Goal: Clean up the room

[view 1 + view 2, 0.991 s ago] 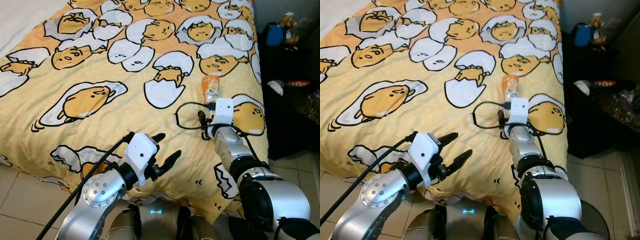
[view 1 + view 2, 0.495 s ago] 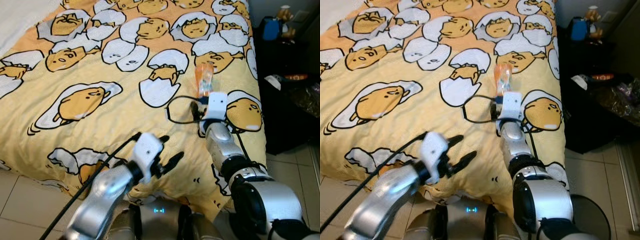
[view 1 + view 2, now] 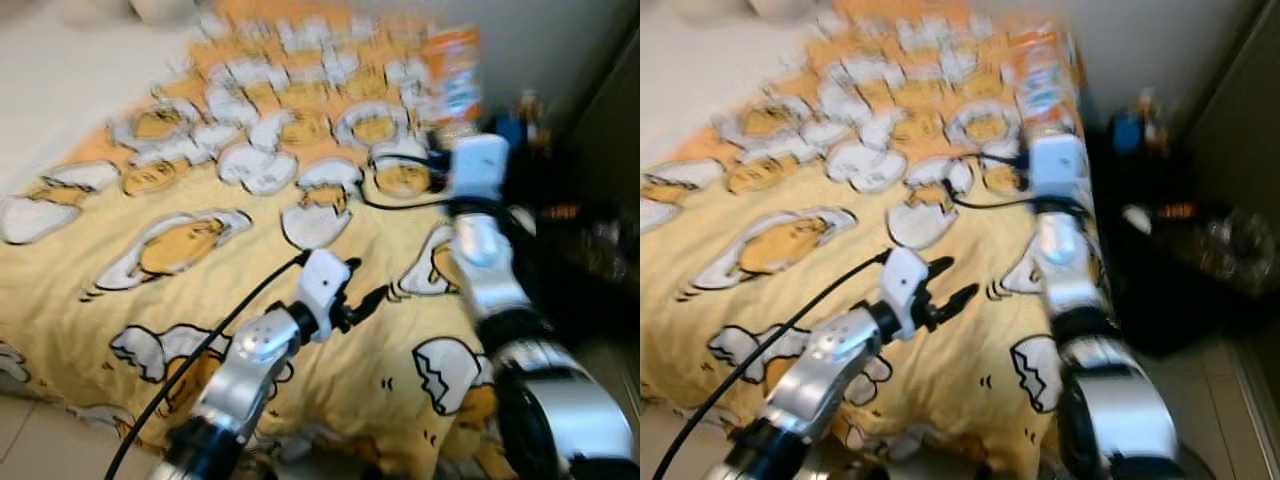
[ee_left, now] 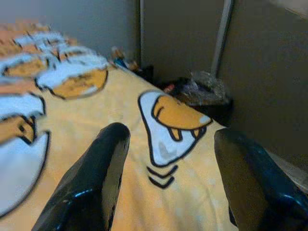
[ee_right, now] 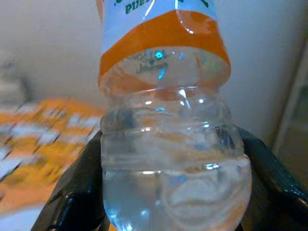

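A clear plastic bottle [image 3: 452, 75] with an orange and white label is held up in the air above the bed's right side, and my right gripper [image 3: 455, 125] is shut on its ribbed body. The right wrist view has the bottle [image 5: 173, 144] wedged between both black fingers [image 5: 72, 202]. My left gripper [image 3: 365, 298] hovers open low over the yellow blanket [image 3: 200, 170] near the bed's front. Nothing lies between its fingers [image 4: 96, 178]. The eye views are blurred.
The bed carries a yellow blanket printed with egg cartoons. A dark piece of furniture [image 3: 570, 215] with small items stands right of the bed, against a grey wall [image 4: 192, 38]. Tiled floor [image 3: 40, 440] lies at the bed's front edge. A black cable [image 3: 400, 200] loops from the right wrist.
My right gripper has lifted the bottle off the blanket and raised it high. The left arm has reached forward. The whole picture has shifted and blurred, so the camera moved.
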{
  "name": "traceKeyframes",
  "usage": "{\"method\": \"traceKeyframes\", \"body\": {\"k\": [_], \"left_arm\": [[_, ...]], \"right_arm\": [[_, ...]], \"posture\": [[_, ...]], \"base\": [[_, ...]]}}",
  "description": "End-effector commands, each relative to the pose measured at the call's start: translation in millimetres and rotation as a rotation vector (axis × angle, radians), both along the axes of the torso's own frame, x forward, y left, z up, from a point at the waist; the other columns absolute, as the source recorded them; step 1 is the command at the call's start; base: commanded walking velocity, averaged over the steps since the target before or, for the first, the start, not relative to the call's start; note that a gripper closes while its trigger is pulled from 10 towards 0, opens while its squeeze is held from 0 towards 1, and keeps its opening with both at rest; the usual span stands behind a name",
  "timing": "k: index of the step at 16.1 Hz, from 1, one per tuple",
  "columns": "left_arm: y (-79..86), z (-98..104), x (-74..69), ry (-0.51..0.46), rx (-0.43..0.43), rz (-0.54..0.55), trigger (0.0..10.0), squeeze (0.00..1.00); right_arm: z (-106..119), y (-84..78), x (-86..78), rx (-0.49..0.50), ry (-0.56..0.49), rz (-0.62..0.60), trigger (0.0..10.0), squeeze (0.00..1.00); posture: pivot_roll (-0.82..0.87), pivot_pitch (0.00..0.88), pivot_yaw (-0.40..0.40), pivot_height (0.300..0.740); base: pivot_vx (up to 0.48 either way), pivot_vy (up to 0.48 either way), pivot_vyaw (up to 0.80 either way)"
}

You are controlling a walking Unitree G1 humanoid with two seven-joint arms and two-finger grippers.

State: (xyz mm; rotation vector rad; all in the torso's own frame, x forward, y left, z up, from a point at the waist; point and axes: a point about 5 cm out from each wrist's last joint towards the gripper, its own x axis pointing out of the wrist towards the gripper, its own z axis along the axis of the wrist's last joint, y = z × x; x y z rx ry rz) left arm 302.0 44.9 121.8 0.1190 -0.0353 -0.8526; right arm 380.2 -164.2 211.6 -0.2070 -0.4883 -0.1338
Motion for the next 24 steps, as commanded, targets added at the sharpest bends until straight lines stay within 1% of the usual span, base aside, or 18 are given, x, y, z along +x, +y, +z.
{"method": "traceKeyframes", "body": {"k": [1, 2, 3, 4, 5, 6, 7, 8, 9, 10, 11, 13, 17, 18, 20, 22, 24], "left_arm": [[-0.9, -3.2, 2.9, -0.008, 0.018, 0.013, 10.0, 0.00], [0.0, -3.8, 7.5, -0.018, 0.023, 0.042, 10.0, 0.00], [1.4, -4.2, 10.5, -0.019, 0.022, 0.062, 10.0, 0.00], [3.6, -4.9, 15.1, -0.010, -0.001, 0.087, 10.0, 0.00], [5.6, -5.5, 18.1, 0.005, -0.026, 0.103, 10.0, 0.00], [7.7, -7.3, 21.5, 0.031, -0.060, 0.124, 10.0, 0.00], [7.6, -9.2, 23.0, 0.041, -0.075, 0.132, 10.0, 0.00], [6.7, -10.9, 23.0, 0.037, -0.069, 0.122, 10.0, 0.00], [6.6, -10.1, 22.3, 0.031, -0.098, 0.117, 10.0, 0.00], [5.6, -11.6, 21.5, 0.016, -0.089, 0.125, 10.0, 0.00], [1.7, -16.4, 18.1, 0.015, -0.081, 0.099, 10.0, 0.00], [-3.7, -20.1, 13.8, 0.025, -0.094, 0.056, 10.0, 0.00], [-11.3, -22.4, 12.9, 0.036, -0.106, 0.014, 10.0, 0.00], [-11.5, -23.9, 13.1, 0.046, -0.106, 0.016, 10.0, 0.00], [-8.6, -30.1, 16.0, 0.099, -0.117, 0.068, 10.0, 0.00], [4.0, -38.9, 21.9, 0.145, -0.096, 0.190, 10.0, 0.00], [13.6, -42.5, 24.0, 0.164, -0.113, 0.241, 10.0, 0.00]], "right_arm": [[3.1, -21.8, -9.9, 0.018, -0.058, -0.107, 0.0, 0.00], [-9.8, -51.4, -23.4, 0.045, -0.040, -0.240, 0.0, 0.00], [-22.5, -67.5, -31.3, 0.059, -0.003, -0.311, 0.0, 0.00], [-53.7, -93.6, -46.8, 0.098, 0.104, -0.410, 0.0, 0.00], [-87.8, -114.5, -65.3, 0.141, 0.229, -0.481, 0.0, 0.00], [-122.5, -124.4, -84.4, 0.172, 0.372, -0.497, 0.0, 0.00], [-145.5, -124.1, -99.9, 0.175, 0.462, -0.482, 0.0, 0.00], [-155.3, -115.8, -108.1, 0.140, 0.492, -0.435, 0.0, 0.00], [-159.8, -105.6, -112.0, 0.121, 0.504, -0.394, 0.0, 0.00], [-159.9, -98.9, -114.4, 0.094, 0.503, -0.372, 0.0, 0.00], [-159.6, -90.0, -116.0, 0.065, 0.496, -0.335, 0.0, 0.00], [-161.4, -83.4, -117.7, 0.073, 0.497, -0.305, 0.0, 0.00], [-165.3, -78.9, -121.4, 0.090, 0.528, -0.290, 0.0, 0.00], [-165.6, -77.1, -121.1, 0.095, 0.534, -0.281, 0.0, 0.00], [-167.8, -71.4, -120.5, 0.115, 0.549, -0.262, 0.0, 0.00], [-171.0, -64.8, -119.5, 0.137, 0.564, -0.234, 0.0, 0.00], [-172.8, -63.2, -117.1, 0.154, 0.580, -0.228, 0.0, 0.00]], "posture": [[0.09, 0.000, 0.001, 0.740], [0.08, 0.000, 0.006, 0.740], [0.06, 0.000, 0.010, 0.740], [0.05, 0.000, 0.015, 0.740], [0.03, 0.000, 0.021, 0.740], [0.01, 0.000, 0.028, 0.740], [-0.01, 0.000, 0.032, 0.740], [-0.01, 0.000, 0.034, 0.740], [-0.03, 0.000, 0.033, 0.740], [-0.04, 0.000, 0.035, 0.740], [-0.06, 0.000, 0.039, 0.740], [-0.06, 0.000, 0.043, 0.740], [-0.08, 0.000, 0.052, 0.740], [-0.09, 0.000, 0.054, 0.740], [-0.09, 0.000, 0.056, 0.740], [-0.08, 0.000, 0.051, 0.740], [-0.06, 0.000, 0.040, 0.740]], "base": [[0.000, 0.000, 0.00], [0.000, 0.000, 0.00], [0.000, 0.000, 0.00], [0.000, 0.000, 0.00], [0.000, 0.000, 0.00], [0.000, 0.000, 0.00], [0.000, 0.000, 0.00], [0.000, 0.000, 0.00], [0.262, 0.000, 0.00], [0.371, -0.296, 0.00], [0.371, -0.300, 0.00], [0.371, -0.300, 0.00], [0.370, -0.301, 0.00], [0.379, -0.289, -0.60], [0.000, 0.000, -0.78], [0.000, 0.000, -0.78], [0.000, 0.000, -0.78]]}}
